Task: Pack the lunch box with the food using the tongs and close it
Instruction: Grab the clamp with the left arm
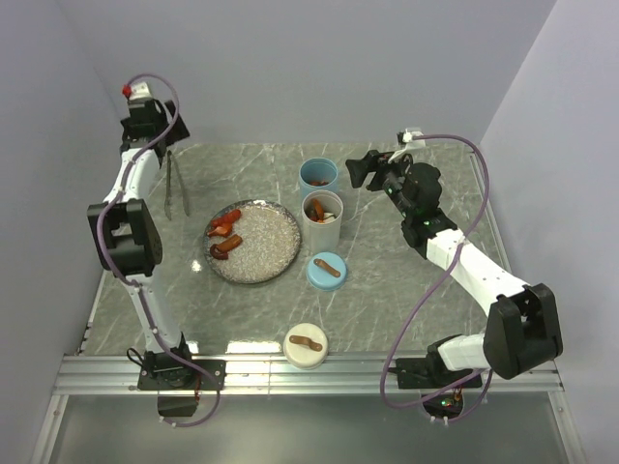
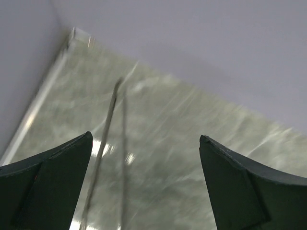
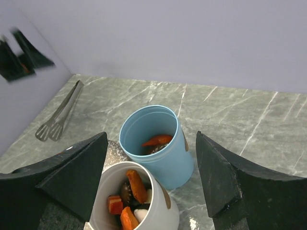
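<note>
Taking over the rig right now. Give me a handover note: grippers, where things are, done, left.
Left gripper: open, empty, near the far end of the tongs, which lie on the table at far left, not picked up.
Right gripper: open, empty, high up, to the right of the blue cup and white cup.
Done: some food is in both cups.
Left: a few pieces lie on the plate. Blue lid and white lid are both off, on the table. Grab the tongs, move the pieces, close up.
</note>
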Controlling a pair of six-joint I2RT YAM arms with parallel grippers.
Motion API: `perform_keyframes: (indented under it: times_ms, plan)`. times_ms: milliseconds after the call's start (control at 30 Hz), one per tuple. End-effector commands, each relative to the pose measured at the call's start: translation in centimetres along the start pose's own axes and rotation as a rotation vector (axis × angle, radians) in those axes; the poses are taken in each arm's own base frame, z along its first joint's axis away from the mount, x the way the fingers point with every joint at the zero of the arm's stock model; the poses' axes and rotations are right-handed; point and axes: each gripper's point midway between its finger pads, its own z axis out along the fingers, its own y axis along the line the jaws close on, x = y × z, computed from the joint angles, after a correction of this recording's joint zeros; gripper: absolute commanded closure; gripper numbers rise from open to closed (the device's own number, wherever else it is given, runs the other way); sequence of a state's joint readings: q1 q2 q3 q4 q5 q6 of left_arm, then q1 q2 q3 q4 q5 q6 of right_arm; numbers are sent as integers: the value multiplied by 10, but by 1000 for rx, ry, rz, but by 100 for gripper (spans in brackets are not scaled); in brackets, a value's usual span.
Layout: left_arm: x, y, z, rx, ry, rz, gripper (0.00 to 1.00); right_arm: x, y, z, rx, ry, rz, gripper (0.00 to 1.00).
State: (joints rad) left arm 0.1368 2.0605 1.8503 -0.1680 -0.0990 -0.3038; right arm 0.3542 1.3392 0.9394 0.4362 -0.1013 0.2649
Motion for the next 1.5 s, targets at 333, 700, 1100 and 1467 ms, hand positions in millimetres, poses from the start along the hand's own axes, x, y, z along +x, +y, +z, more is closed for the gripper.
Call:
perform_keyframes:
  times_ms: [333, 700, 1100, 1467]
  plan:
    - [112, 61, 22, -259, 341, 139, 1, -8, 1, 2, -30, -42, 23, 19]
    - [127, 70, 42, -234, 316, 146, 1, -4, -4, 5, -22, -32, 33, 20]
    - [148, 87, 62, -188, 379, 129, 13, -4, -7, 5, -22, -36, 43, 20]
    - [135, 84, 59, -183, 329, 112, 66, -3, -11, 3, -14, -39, 51, 21]
